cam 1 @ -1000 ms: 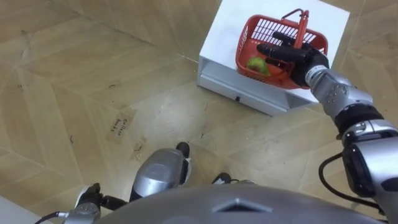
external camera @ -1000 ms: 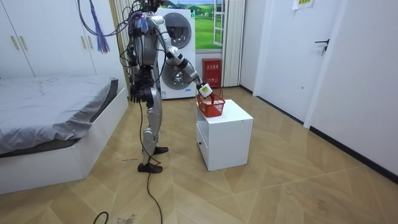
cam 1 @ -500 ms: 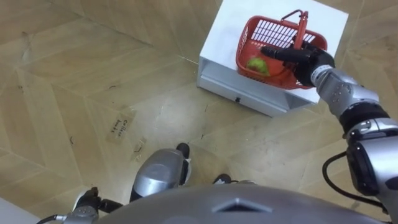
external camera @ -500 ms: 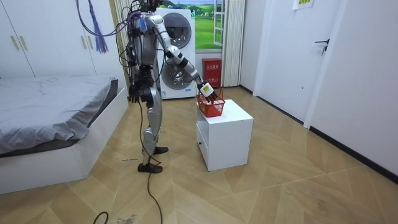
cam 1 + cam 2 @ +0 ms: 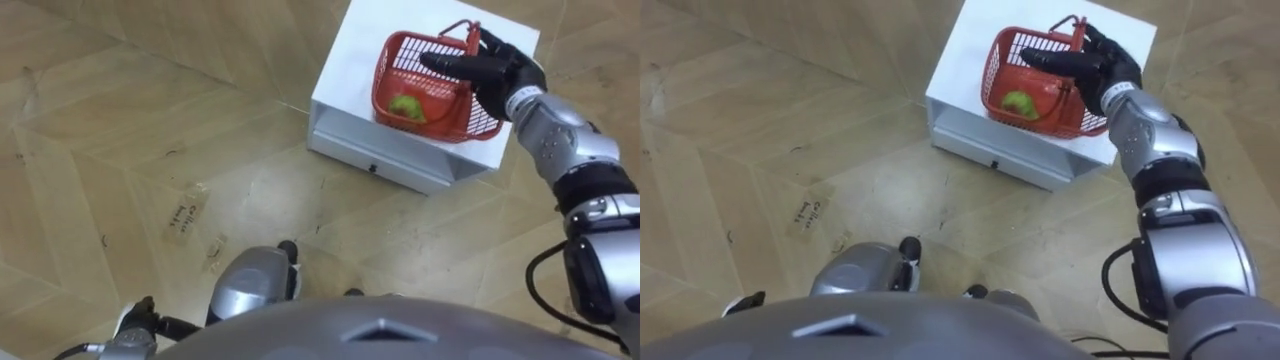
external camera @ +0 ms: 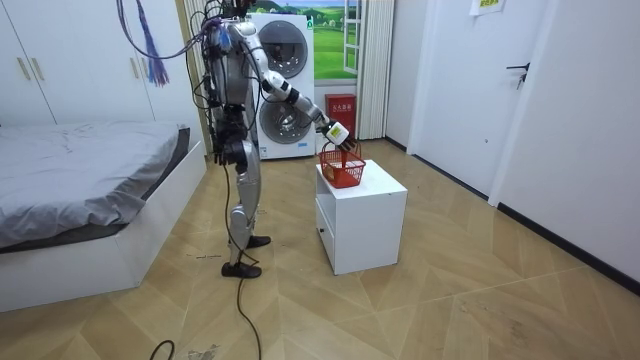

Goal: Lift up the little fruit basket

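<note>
Here the robot is standing beside a white drawer cabinet (image 5: 350, 50). The red fruit basket (image 5: 440, 122) is sitting on the cabinet's top, with a green fruit (image 5: 407, 105) lying inside it. The right hand (image 5: 495, 70) is reaching across the basket at its raised handle (image 5: 458, 28); it is open and not gripping the handle. The left hand (image 5: 138, 320) is hanging low at the robot's side.

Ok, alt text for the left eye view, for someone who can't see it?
The robot's right hand is at the raised handle of a red plastic mesh basket holding a green fruit, on a white drawer cabinet standing on wood flooring.
</note>
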Controlling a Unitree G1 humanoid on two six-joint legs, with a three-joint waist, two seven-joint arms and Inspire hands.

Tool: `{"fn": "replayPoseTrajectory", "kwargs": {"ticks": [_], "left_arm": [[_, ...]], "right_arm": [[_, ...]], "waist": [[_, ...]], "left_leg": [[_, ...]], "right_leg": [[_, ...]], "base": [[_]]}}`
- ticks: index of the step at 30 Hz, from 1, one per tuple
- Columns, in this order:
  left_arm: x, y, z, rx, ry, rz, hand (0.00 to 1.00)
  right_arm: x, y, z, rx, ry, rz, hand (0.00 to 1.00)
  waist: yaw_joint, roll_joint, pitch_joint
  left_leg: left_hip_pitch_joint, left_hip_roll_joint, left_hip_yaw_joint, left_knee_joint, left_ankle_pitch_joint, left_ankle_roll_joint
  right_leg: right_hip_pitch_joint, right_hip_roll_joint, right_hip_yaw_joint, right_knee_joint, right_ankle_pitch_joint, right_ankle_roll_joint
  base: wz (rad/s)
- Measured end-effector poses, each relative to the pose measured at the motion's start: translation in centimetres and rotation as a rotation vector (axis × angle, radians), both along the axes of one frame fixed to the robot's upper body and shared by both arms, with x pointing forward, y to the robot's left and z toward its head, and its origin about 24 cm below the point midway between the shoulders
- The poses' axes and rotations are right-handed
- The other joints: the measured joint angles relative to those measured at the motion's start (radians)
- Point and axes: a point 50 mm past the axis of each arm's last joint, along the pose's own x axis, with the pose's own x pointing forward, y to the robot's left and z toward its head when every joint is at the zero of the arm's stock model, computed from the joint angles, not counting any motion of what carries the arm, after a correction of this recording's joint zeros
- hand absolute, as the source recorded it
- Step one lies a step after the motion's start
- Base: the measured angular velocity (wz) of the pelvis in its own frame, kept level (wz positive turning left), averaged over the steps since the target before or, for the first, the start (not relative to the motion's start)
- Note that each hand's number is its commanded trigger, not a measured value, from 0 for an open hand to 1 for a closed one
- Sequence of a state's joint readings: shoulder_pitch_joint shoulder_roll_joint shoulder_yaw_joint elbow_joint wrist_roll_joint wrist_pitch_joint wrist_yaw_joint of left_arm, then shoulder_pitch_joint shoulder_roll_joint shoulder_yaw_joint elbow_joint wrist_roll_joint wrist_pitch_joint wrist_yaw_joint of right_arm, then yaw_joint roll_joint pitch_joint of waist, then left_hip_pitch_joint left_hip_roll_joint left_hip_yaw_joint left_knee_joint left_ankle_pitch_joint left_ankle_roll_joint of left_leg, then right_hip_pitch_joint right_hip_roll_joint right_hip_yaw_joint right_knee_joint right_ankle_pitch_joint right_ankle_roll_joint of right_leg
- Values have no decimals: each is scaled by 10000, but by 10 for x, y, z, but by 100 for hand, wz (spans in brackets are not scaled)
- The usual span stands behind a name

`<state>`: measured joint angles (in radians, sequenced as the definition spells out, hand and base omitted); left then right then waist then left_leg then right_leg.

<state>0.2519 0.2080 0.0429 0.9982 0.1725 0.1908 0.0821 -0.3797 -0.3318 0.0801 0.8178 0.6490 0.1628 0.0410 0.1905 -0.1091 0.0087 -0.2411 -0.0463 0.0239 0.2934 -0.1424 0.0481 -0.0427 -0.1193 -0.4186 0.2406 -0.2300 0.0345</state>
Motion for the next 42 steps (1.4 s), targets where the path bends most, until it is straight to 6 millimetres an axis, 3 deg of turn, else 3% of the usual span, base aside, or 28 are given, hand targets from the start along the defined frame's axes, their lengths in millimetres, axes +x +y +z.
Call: {"fn": "replayPoseTrajectory", "kwargs": {"ticks": [7,8,15,19,28,31,34,36,37,38,41,42], "left_arm": [[3,1,1,244,-162,13,0],[3,2,1,274,-174,55,0],[11,6,4,510,-626,234,0],[11,7,5,600,-711,347,0],[7,12,8,1169,-904,718,0],[5,14,9,1302,-901,652,0],[3,17,10,1418,-942,925,0],[1,16,10,1515,-932,954,0],[1,16,10,1567,-949,942,0],[1,15,10,1604,-938,836,0],[-4,12,8,1536,-755,825,0],[-4,12,7,1521,-749,739,0]], "right_arm": [[-6,-12,4,-840,-124,-117,0],[-8,-14,6,-1089,-187,-172,0],[-10,-15,36,-2133,-1706,114,0],[-30,-23,23,-2268,-1308,-107,0],[-57,-55,13,-2716,-642,-1523,0],[-74,-66,3,-2932,-174,-2251,0],[-118,-77,-30,-3318,1544,-2617,0],[-171,-84,-66,-3604,3958,-2960,0],[-185,-85,-74,-3712,4600,-2977,0],[-212,-82,-88,-3923,5778,-2846,0],[-267,-71,-109,-3942,8066,-2512,0],[-282,-66,-114,-3901,8689,-2363,0]], "waist": [[-542,42,-39],[-611,45,-108],[-1218,4,-131],[-1417,-78,-175],[-1784,-24,-127],[-1854,-5,-129],[-1867,0,-147],[-1870,40,-144],[-1869,61,-136],[-1868,101,-125],[-1868,208,-170],[-1881,241,-142]], "left_leg": [[435,27,58,-121,0,0],[512,40,116,-190,1,-1],[694,139,501,-298,4,-9],[1073,146,595,-563,1,-15],[1473,174,840,-734,10,-36],[1512,186,830,-797,10,-43],[1567,189,782,-805,2,-56],[1681,167,723,-815,-9,-73],[1687,169,704,-811,-11,-78],[1678,178,688,-810,-16,-86],[1721,189,706,-810,-32,-114],[1796,194,738,-846,-33,-117]], "right_leg": [[243,7,153,-13,3,0],[250,12,225,-17,3,-1],[327,46,467,-17,10,-11],[523,63,628,-171,25,-4],[762,104,926,-238,65,2],[777,114,931,-256,65,2],[981,148,878,-391,75,-13],[1135,150,777,-401,73,-11],[1113,154,760,-402,73,-11],[1110,160,785,-405,72,-12],[1146,179,900,-381,71,-15],[1194,180,942,-377,71,-15]], "base": [[-8],[-19],[-12],[-12],[-9],[0],[5],[14],[7],[0],[-14],[-15]]}}
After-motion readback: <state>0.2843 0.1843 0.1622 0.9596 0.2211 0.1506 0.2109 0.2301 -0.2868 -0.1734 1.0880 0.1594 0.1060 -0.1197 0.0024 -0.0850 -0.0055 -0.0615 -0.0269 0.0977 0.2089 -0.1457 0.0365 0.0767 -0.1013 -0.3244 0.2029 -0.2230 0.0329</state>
